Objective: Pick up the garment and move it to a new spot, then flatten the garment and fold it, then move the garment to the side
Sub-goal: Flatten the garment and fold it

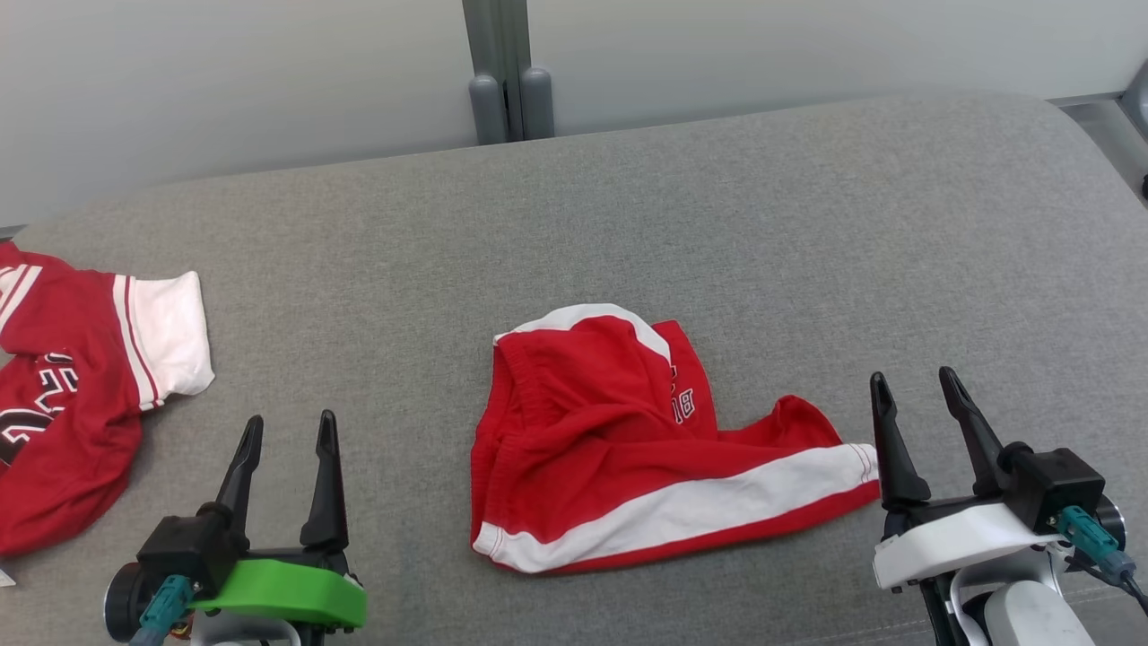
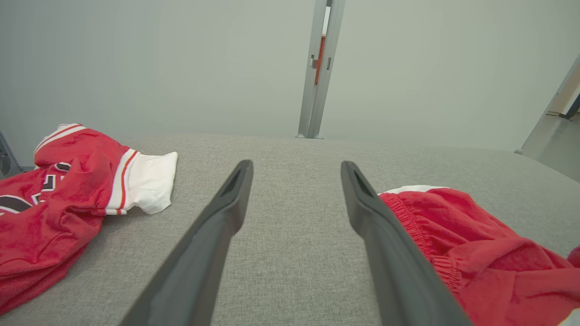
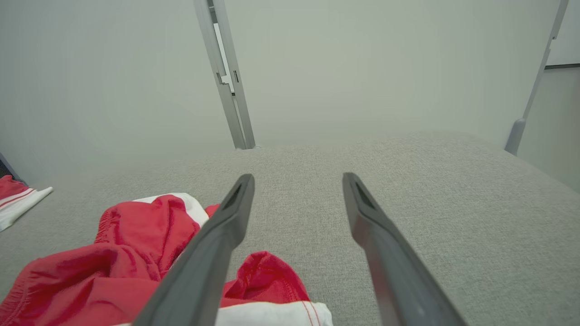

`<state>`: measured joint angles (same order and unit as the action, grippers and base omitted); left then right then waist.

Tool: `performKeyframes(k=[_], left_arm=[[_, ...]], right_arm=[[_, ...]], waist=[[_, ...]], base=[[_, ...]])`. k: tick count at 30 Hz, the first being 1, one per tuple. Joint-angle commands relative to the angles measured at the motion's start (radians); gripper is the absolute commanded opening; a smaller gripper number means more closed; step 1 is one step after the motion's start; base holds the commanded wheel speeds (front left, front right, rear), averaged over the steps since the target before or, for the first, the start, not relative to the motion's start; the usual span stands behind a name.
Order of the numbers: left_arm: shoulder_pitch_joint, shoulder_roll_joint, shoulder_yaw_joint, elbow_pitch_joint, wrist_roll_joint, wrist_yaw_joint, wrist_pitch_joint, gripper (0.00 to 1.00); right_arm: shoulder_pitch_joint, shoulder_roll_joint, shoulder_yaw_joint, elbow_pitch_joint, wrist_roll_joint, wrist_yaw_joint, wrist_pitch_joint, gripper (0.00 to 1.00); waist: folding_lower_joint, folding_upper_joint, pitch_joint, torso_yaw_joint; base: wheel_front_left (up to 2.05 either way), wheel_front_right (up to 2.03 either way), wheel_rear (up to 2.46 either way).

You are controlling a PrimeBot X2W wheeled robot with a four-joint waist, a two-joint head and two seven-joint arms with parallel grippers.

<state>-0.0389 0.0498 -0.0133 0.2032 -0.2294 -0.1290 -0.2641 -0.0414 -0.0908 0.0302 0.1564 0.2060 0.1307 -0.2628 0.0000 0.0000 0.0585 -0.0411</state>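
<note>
Surface: grey woven-fabric worktop (image 1: 628, 206), padded look, far edge rounded, far right corner curving away. Weave is even, with no marks that I can make out.

Room: pale grey-green wall panels (image 1: 224, 81) stand directly behind the far edge. A grey metal post (image 1: 507, 54) runs up the joint between two panels, with two rounded stubs at its foot. A strip of grey floor (image 1: 1099, 112) shows at far right.

Task item: crumpled red cotton shorts with white side stripe (image 1: 610, 449), lying on the worktop near centre, waistband to the left, white-banded leg hem reaching right, close to the right end effector (image 1: 914, 379) but apart from it.

Left: red basketball jersey with white sleeve (image 1: 72, 404), rumpled at the left edge.

Writing: white black-edged letters on the shorts (image 1: 682, 404), turned sideways and partly folded under, not readable. Black and white lettering on the jersey (image 1: 36, 395), also cut off by folds.

End effectors: left end effector (image 1: 291, 420), fingers spread, nothing between them, near left. Right one likewise spread and empty.
</note>
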Motion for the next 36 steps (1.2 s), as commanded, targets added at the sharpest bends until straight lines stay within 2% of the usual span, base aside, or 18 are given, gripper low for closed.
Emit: performKeyframes(k=[1,22,36], left_arm=[[0.018,0.002,0.009,-0.002,0.008,-0.003,0.0,1.0],[0.081,0.043,0.092,-0.012,0.034,0.001,0.0,1.0],[0.093,0.053,0.072,-0.007,0.01,0.0,0.006,1.0]], right_arm=[[0.02,0.001,0.0,-0.011,-0.014,0.0,-0.003,1.0],[0.097,-0.012,0.061,-0.074,-0.025,0.0,-0.003,1.0],[0.107,-0.009,0.054,-0.083,-0.019,0.0,0.012,1.0]], waist=[[0.0,0.0,-0.012,0.009],[0.0,0.0,-0.066,0.054],[0.0,0.0,-0.067,0.062]], base=[[0.0,0.0,0.0],[0.0,0.0,0.0],[0.0,0.0,0.0]])
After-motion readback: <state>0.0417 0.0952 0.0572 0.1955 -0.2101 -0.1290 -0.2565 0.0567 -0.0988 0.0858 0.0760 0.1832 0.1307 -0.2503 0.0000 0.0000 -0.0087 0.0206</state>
